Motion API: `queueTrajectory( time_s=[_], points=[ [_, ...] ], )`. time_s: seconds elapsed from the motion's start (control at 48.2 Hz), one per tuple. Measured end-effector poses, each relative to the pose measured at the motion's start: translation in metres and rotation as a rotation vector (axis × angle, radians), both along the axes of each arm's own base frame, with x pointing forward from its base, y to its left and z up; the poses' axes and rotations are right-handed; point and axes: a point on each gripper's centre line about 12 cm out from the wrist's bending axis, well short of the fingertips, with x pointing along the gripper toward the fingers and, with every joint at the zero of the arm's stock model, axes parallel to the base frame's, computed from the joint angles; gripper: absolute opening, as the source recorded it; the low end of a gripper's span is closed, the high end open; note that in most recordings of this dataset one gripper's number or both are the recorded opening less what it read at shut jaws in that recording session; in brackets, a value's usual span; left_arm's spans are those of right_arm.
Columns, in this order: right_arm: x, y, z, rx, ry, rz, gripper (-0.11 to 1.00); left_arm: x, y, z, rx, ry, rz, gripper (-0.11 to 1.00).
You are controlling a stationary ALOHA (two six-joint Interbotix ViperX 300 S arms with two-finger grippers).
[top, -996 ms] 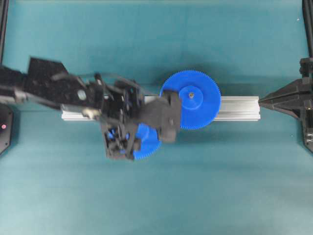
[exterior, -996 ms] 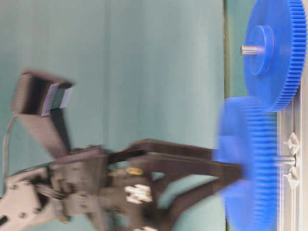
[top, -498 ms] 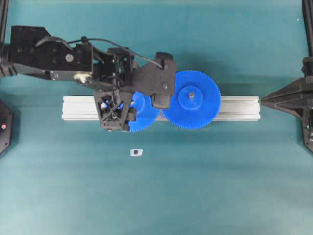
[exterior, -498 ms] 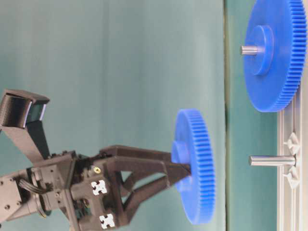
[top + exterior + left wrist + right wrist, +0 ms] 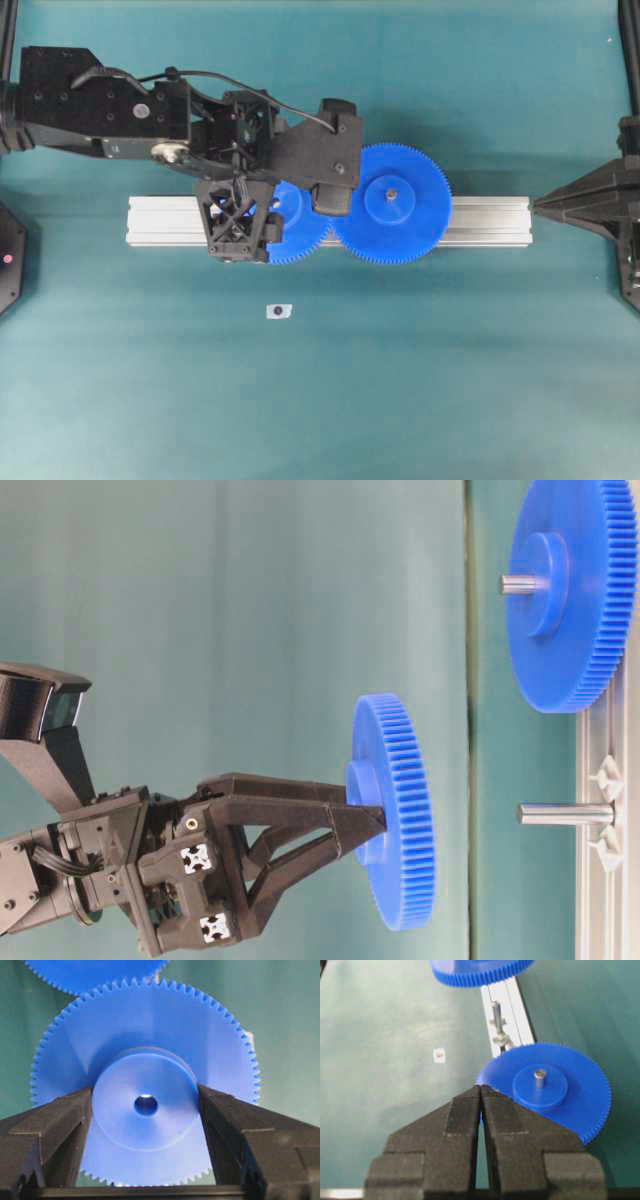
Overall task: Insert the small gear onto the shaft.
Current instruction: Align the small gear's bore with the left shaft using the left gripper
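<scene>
Item: small bright blue plastic toothed gear point(image 5: 392, 812) with raised hub, pinched at the hub by my left pincer point(image 5: 146, 1105), face-on to the shaft and well apart from it.

Item: short thin grey metal shaft point(image 5: 563, 814), standing from the silver aluminium rail point(image 5: 160, 222) on the teal table point(image 5: 420, 380), shiny clamp pieces at its base, bare.

Item: wider blue gear point(image 5: 391, 204), seated just beside the shaft.

Item: my right pincer point(image 5: 480, 1097), pressed together, holding nothing, well apart from the shaft.

Handling note: I centre the hub hole on the shaft tip, keep the gear square, advance straight, letting teeth mesh.
</scene>
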Motion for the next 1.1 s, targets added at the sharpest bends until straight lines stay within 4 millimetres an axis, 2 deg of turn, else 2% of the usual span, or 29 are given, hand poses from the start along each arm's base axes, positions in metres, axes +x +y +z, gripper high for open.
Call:
queueTrajectory(
  time_s=[0.789, 1.1],
  points=[
    [0.0, 0.0, 0.0, 0.0, -0.002, 0.0, 0.08, 0.004, 0.0, -0.008, 0.0, 0.006, 0.0, 0.69],
    [0.0, 0.0, 0.0, 0.0, 0.0, 0.0, 0.08, 0.004, 0.001, -0.035, -0.005, 0.057, 0.002, 0.69]
  ],
)
